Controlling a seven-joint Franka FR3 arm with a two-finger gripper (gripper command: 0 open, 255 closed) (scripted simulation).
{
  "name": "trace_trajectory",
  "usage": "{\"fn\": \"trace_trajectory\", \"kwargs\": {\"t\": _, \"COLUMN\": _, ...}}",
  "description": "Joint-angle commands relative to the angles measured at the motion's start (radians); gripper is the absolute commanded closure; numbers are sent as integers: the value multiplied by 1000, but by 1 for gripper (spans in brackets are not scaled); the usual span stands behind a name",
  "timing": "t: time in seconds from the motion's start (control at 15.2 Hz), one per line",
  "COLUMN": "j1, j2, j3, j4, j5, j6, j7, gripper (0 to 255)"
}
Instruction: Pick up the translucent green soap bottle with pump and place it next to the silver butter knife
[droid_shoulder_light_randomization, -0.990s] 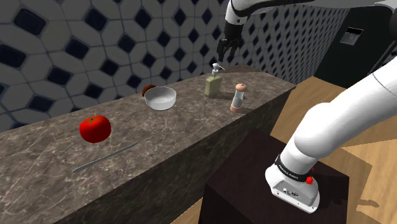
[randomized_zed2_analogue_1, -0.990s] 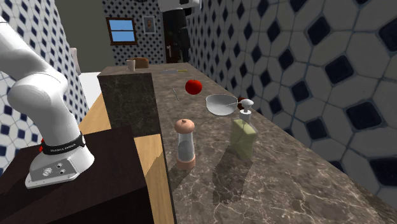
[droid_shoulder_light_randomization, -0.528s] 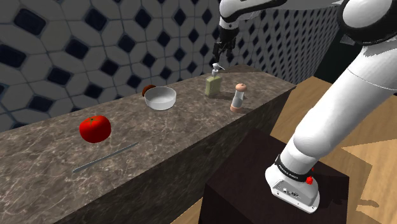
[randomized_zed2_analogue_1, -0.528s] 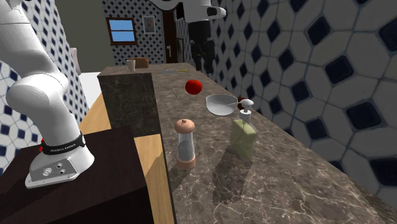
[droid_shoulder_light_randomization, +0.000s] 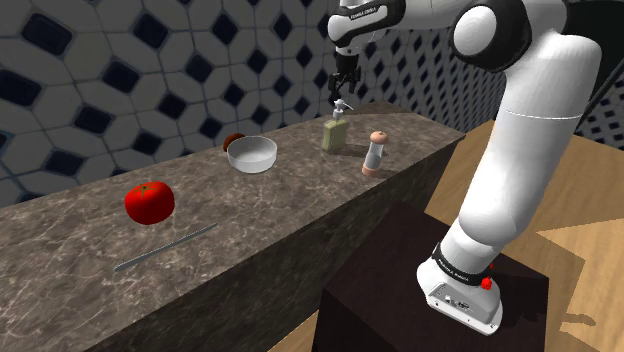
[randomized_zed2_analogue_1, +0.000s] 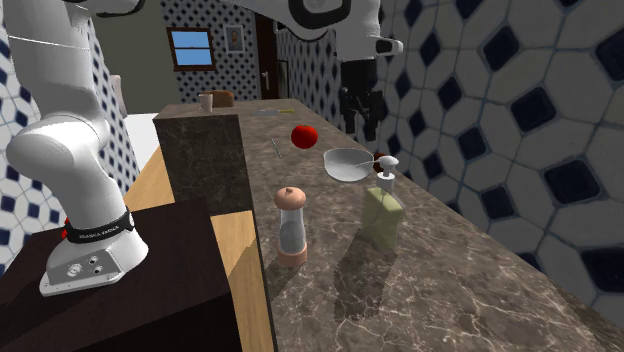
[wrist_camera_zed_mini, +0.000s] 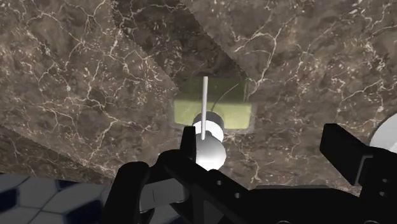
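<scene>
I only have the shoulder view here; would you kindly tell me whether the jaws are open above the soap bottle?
Observer: Yes, the wrist view shows the jaws open, holding nothing.
Operator: Thank you; is the pump centred between them?
Observer: No, the pump head of the soap bottle sits right beside one finger, well clear of the other.
Operator: Is anything beyond that other finger?
Observer: A pale curved edge, probably the bowl.

shoulder view: beside stand (droid_shoulder_light_randomization: 385, 285), down over counter (droid_shoulder_light_randomization: 300, 200). second exterior: same counter, opposite end, close. wrist: straight down.
</scene>
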Motion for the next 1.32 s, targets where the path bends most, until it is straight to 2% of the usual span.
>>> {"fn": "trace_trajectory", "kwargs": {"t": 0.0, "j1": -20, "j2": 79, "j3": -8, "j4": 70, "j5": 16, "j6": -1, "j7": -18, "gripper": 0}}
{"fn": "trace_trajectory", "kwargs": {"t": 0.2, "j1": -53, "j2": 205, "j3": -14, "j4": 206, "j5": 42, "j6": -25, "j7": -40, "gripper": 0}}
{"fn": "trace_trajectory", "kwargs": {"t": 0.26, "j1": -57, "j2": 215, "j3": -14, "j4": 217, "j5": 44, "j6": -27, "j7": -41, "gripper": 0}}
{"fn": "trace_trajectory", "kwargs": {"t": 0.73, "j1": -63, "j2": 244, "j3": -12, "j4": 158, "j5": 51, "j6": 61, "j7": -45, "gripper": 0}}
{"fn": "trace_trajectory", "kwargs": {"t": 1.25, "j1": -63, "j2": 244, "j3": -12, "j4": 158, "j5": 51, "j6": 61, "j7": -45, "gripper": 0}}
